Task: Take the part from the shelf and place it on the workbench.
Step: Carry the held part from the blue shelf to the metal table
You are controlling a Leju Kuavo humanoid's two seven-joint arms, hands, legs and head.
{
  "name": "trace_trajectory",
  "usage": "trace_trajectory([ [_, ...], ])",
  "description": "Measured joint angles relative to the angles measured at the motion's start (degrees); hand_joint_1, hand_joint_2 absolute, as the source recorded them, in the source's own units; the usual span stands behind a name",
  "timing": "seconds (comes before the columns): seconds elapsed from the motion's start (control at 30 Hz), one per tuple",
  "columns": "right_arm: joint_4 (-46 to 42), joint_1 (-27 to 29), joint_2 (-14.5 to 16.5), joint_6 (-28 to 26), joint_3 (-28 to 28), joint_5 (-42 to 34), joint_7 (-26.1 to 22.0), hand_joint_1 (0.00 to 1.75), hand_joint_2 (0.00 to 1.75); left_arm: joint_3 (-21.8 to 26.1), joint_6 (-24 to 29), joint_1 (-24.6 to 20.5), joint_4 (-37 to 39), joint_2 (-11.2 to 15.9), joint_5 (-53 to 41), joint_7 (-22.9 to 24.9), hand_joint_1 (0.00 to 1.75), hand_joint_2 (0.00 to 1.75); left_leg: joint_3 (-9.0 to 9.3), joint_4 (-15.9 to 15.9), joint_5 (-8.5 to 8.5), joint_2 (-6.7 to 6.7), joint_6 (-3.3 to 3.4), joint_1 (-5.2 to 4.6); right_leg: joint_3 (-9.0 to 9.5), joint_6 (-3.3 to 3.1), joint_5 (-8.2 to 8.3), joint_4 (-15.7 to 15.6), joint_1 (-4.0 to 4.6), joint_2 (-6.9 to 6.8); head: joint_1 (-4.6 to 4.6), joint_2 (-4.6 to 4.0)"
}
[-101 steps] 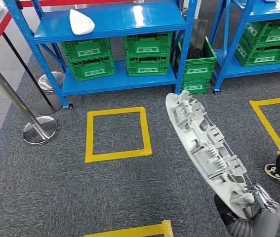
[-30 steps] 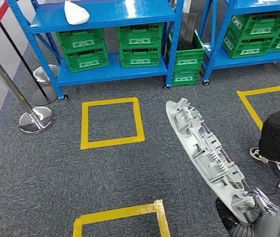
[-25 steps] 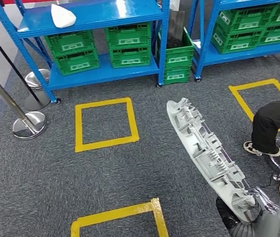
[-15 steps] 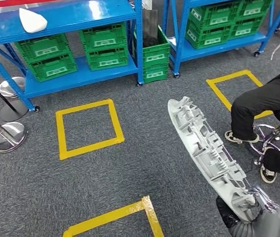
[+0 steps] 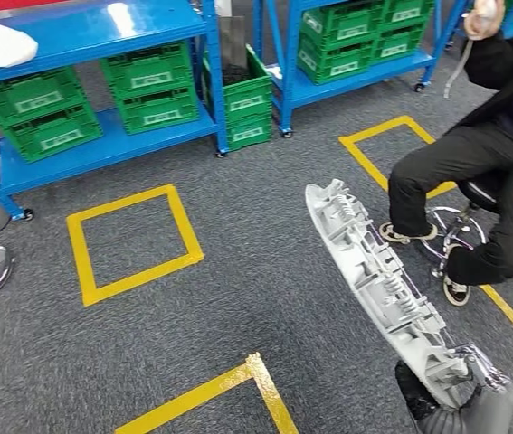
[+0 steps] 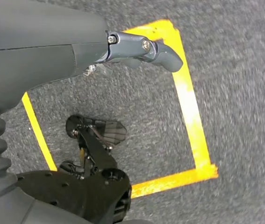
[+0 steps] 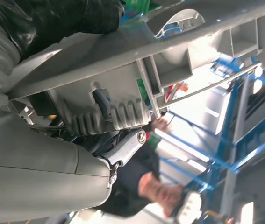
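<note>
The right hand [image 5: 475, 398] sits at about 5 o'clock in the head view and grips the near end of the part [image 5: 376, 285], with the thumb under it and the dark fingers [image 7: 71, 18] wrapped over the top edge in the right wrist view. The part is long, pale grey plastic, w/ lots of ribs, clips and little boxes on the side facing up. It sticks out from the hand toward 11 o'clock, up in the air over the grey carpet [image 5: 240, 298], touching nothing else. It looks stiff and prob. light, but it is long and held by one end only, so the far tip could swing or bump things. The thin ribs and a thin wire along it look easy to snap, so a hold on the thick rim seems best, not the small bits. The left hand [image 6: 141, 46] hangs over the carpet, holding nothing, fingers apart. Big blue shelves [image 5: 103, 27] w/ green crates [image 5: 147, 90] stand at 11 to 12 o'clock. A person [image 5: 485, 181] in dark clothes sits on a stool at 2 o'clock, quite near the part. Yellow tape squares [image 5: 130, 244] mark the carpet. No workbench can be seen yet, so the part prob. has a way to go.
</note>
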Motion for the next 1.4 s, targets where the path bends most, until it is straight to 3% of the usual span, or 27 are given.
trace_trajectory([
  [0.07, 0.01, -0.12, 0.0, 0.08, 0.04, -0.26, -0.03, 1.75, 1.75, -0.05, 0.01, 0.1, 0.01, 0.01, 0.01, 0.02, 0.0, 1.75, -0.06, 0.06, -0.02, 1.23, 0.01, -0.04, -2.47, 0.39, -2.43, 5.34, -0.09, -0.92, 0.25, 0.0],
  [0.1, 0.01, -0.1, 0.0, 0.46, -0.29, -0.7, -0.13, 1.75, 1.75, -0.16, 0.0, 0.11, 0.01, 0.0, 0.02, 0.05, 0.0, 1.75, -0.09, 0.15, -0.08, 2.52, -0.05, -0.06, -2.67, 0.65, -2.4, 6.43, -0.18, -1.45, 0.37, 0.0],
  [0.17, 0.01, 0.03, 0.02, 1.76, -1.8, -1.61, -0.5, 1.75, 1.75, -0.42, -0.02, -0.06, 0.01, -0.02, 0.04, 0.1, 0.0, 1.75, -0.07, 0.89, -0.76, 5.26, -1.08, -0.24, 0.91, -0.06, 0.19, 1.0, -0.19, -2.79, 0.33, 0.0],
  [0.2, 0.0, 0.06, 0.07, 2.67, -2.75, -1.86, -0.71, 1.75, 1.75, -0.55, -0.07, -0.19, 0.01, -0.05, 0.05, 0.13, 0.0, 1.75, -0.28, 1.99, -1.78, 5.53, -1.8, -0.23, 3.36, -0.82, 2.22, -3.43, -0.21, -3.03, 0.21, 0.0],
  [0.23, -0.01, -0.02, 0.13, 3.4, -3.39, -1.84, -0.85, 1.75, 1.75, -0.61, -0.14, -0.25, 0.01, -0.07, 0.03, 0.15, 0.0, 1.75, -0.93, 4.09, -3.35, 4.89, -2.48, -0.2, 4.54, -1.69, 3.01, -5.86, -0.2, -2.91, 0.02, 0.0],
  [0.27, 0.01, -0.09, 0.2, 4.16, -3.79, -1.74, -0.92, 1.75, 1.75, -0.64, -0.21, -0.27, 0.01, -0.09, 0.0, 0.2, 0.0, 1.75, -2.1, 7.24, -5.33, 3.67, -2.9, -0.03, 4.3, -2.24, 3.32, -5.92, -0.28, -1.93, -0.19, 0.0],
  [0.33, 0.11, -0.44, 0.26, 5.24, -4.09, -1.61, -0.98, 1.75, 1.75, -0.69, -0.33, -0.13, 0.02, -0.1, -0.07, 0.33, 0.0, 1.75, -5.3, 14.84, -8.83, 1.9, -3.06, 0.07, 3.94, -2.54, 3.6, -5.83, -0.2, -0.66, -0.44, 0.0],
  [0.37, 0.21, -0.59, 0.28, 5.73, -4.29, -1.64, -0.98, 1.75, 1.75, -0.73, -0.38, -0.07, 0.02, -0.1, -0.07, 0.4, 0.0, 1.75, -6.27, 17.09, -9.27, 1.65, -3.05, 0.08, 3.82, -2.57, 3.67, -5.75, -0.15, 0.09, -0.48, 0.0],
  [0.4, 0.32, -0.73, 0.31, 6.15, -4.51, -1.8, -0.95, 1.75, 1.75, -0.78, -0.43, -0.03, 0.02, -0.09, -0.08, 0.46, 0.0, 1.75, -6.32, 17.18, -8.52, 1.53, -2.96, 0.08, 3.73, -2.55, 3.71, -5.64, -0.1, 0.86, -0.5, 0.0],
  [0.47, 0.56, -1.07, 0.37, 6.91, -4.98, -2.39, -0.9, 1.75, 1.75, -0.9, -0.48, -0.04, 0.02, -0.08, -0.15, 0.6, 0.0, 1.75, -3.63, 11.08, -4.43, 0.57, -2.49, 0.08, 3.64, -2.45, 3.78, -5.4, -0.06, 2.4, -0.55, 0.0],
  [0.5, 0.69, -1.29, 0.39, 7.25, -5.26, -2.78, -0.92, 1.75, 1.75, -0.95, -0.46, -0.07, 0.02, -0.01, -0.22, 0.71, 0.0, 1.75, -1.91, 7.19, -2.8, -1.07, -2.12, 0.16, 3.53, -2.31, 3.86, -5.31, -0.1, 3.06, -0.55, 0.0],
  [0.53, 0.86, -1.68, 0.4, 7.58, -5.65, -3.18, -0.98, 1.75, 1.75, -1.01, -0.45, -0.08, 0.03, 0.05, -0.32, 0.8, 0.0, 1.75, -0.6, 3.96, -1.69, -2.65, -1.84, 0.22, 3.27, -2.03, 4.0, -5.18, -0.17, 3.81, -0.5, 0.0],
  [0.6, 1.22, -2.52, 0.42, 8.16, -6.72, -3.87, -1.19, 1.75, 1.75, -1.2, -0.44, -0.08, 0.04, 0.23, -0.62, 1.13, 0.0, 1.75, 0.17, 1.61, -1.44, -4.52, -1.51, 0.15, 2.52, -1.22, 4.43, -5.1, -0.51, 5.22, -0.47, 0.0],
  [0.67, 1.54, -3.14, 0.42, 8.69, -8.09, -4.55, -1.35, 1.75, 1.75, -1.56, -0.6, -0.14, 0.04, 0.37, -0.88, 1.33, 0.0, 1.75, 0.17, 1.05, -0.97, -3.2, -1.25, 0.04, 1.76, -0.37, 4.85, -5.13, -0.76, 6.23, -0.52, 0.0],
  [0.73, 1.83, -3.91, 0.42, 9.39, -9.64, -5.4, -1.41, 1.75, 1.75, -1.91, -0.86, -0.28, 0.04, 0.43, -1.02, 1.34, 0.0, 1.75, 0.28, 0.22, -0.35, -1.49, -0.79, 0.23, 0.35, 0.17, 3.53, -3.22, -0.58, 3.69, -0.15, 0.0],
  [0.8, 2.25, -5.32, 0.42, 10.22, -11.21, -6.37, -1.4, 1.75, 1.75, -2.13, -1.01, -0.31, 0.04, 0.5, -1.17, 1.35, 0.0, 1.75, 0.19, -0.12, -0.07, 0.47, -0.47, 0.25, -2.65, 0.63, -0.31, 3.02, -0.46, -0.16, 0.51, 0.0],
  [0.87, 2.77, -6.48, 0.42, 10.91, -12.75, -7.25, -1.39, 1.75, 1.75, -2.32, -1.07, -0.27, 0.04, 0.62, -1.39, 1.43, 0.0, 1.75, 0.0, -0.05, -0.04, 2.41, -0.38, 0.15, -5.28, 1.16, -3.23, 9.54, -0.66, -1.34, 0.79, 0.0],
  [0.9, 3.08, -6.84, 0.42, 11.16, -13.57, -7.64, -1.36, 1.75, 1.75, -2.43, -1.09, -0.28, 0.04, 0.65, -1.53, 1.49, 0.0, 1.75, -0.05, -0.01, -0.05, 3.26, -0.4, 0.13, -5.29, 1.37, -3.21, 10.38, -0.75, -1.53, 0.79, 0.0],
  [0.93, 3.39, -7.22, 0.42, 11.37, -14.38, -7.95, -1.33, 1.75, 1.75, -2.56, -1.13, -0.34, 0.04, 0.67, -1.69, 1.56, 0.0, 1.75, -0.07, 0.06, -0.08, 4.03, -0.47, 0.13, -4.07, 1.5, -2.13, 8.84, -0.84, -1.79, 0.81, 0.0],
  [1.0, 4.04, -8.18, 0.42, 11.79, -15.95, -8.48, -1.25, 1.75, 1.75, -2.9, -1.24, -0.52, 0.04, 0.74, -1.92, 1.65, 0.0, 1.75, -0.04, 0.41, -0.32, 5.39, -0.85, 0.07, 0.67, 1.47, 0.85, 1.09, -0.85, -3.75, 0.83, 0.0],
  [1.07, 4.64, -9.17, 0.42, 12.17, -17.12, -8.85, -1.09, 1.75, 1.75, -3.25, -1.39, -0.68, 0.04, 0.93, -2.01, 1.69, 0.0, 1.75, -0.03, 0.94, -0.69, 6.45, -1.53, -0.24, 4.08, 0.78, 2.27, -4.53, -0.7, -5.65, 0.67, 0.0],
  [1.1, 4.96, -9.57, 0.42, 12.34, -17.62, -9.03, -0.88, 1.75, 1.75, -3.37, -1.48, -0.79, 0.04, 1.04, -2.01, 1.71, 0.0, 1.75, 0.01, 1.08, -0.77, 6.9, -1.86, -0.38, 4.47, 0.34, 2.23, -5.23, -0.58, -5.98, 0.56, 0.0],
  [1.17, 5.66, -10.1, 0.42, 12.82, -18.67, -9.34, -0.2, 1.75, 1.75, -3.52, -1.58, -0.96, 0.04, 1.12, -2.01, 1.77, 0.0, 1.75, 0.12, 1.11, -0.84, 7.61, -2.45, -0.28, 4.23, -0.45, 2.6, -5.16, -0.53, -4.7, 0.37, 0.0],
  [1.23, 6.5, -10.75, 0.42, 13.53, -19.89, -9.79, 0.49, 1.75, 1.75, -3.64, -1.75, -1.05, 0.04, 1.13, -2.04, 1.84, 0.0, 1.75, -0.49, 2.76, -2.38, 5.83, -2.99, 0.03, 3.96, -1.18, 3.02, -5.37, -0.65, -3.57, 0.23, 0.0],
  [1.3, 7.61, -11.75, 0.42, 14.32, -21.07, -10.23, 1.01, 1.75, 1.75, -3.74, -1.88, -1.03, 0.04, 1.14, -2.04, 1.99, 0.0, 1.75, -3.11, 8.93, -6.12, 2.78, -3.2, 0.19, 3.71, -1.76, 3.34, -5.47, -0.67, -2.44, -0.1, 0.0],
  [1.37, 9.14, -12.77, 0.42, 15.1, -22.32, -10.44, 1.55, 1.75, 1.75, -3.78, -1.86, -0.92, 0.04, 1.17, -2.03, 2.24, 0.0, 1.75, -6.6, 16.62, -9.21, 1.68, -3.05, 0.16, 3.46, -2.02, 3.48, -5.45, -0.48, -1.0, -0.38, 0.0],
  [1.4, 9.98, -13.07, 0.42, 15.41, -22.97, -10.48, 1.81, 1.75, 1.75, -3.8, -1.85, -0.87, 0.04, 1.19, -2.03, 2.33, 0.0, 1.75, -7.46, 18.31, -9.22, 1.53, -2.91, 0.12, 3.43, -2.06, 3.52, -5.42, -0.37, -0.23, -0.46, 0.0],
])
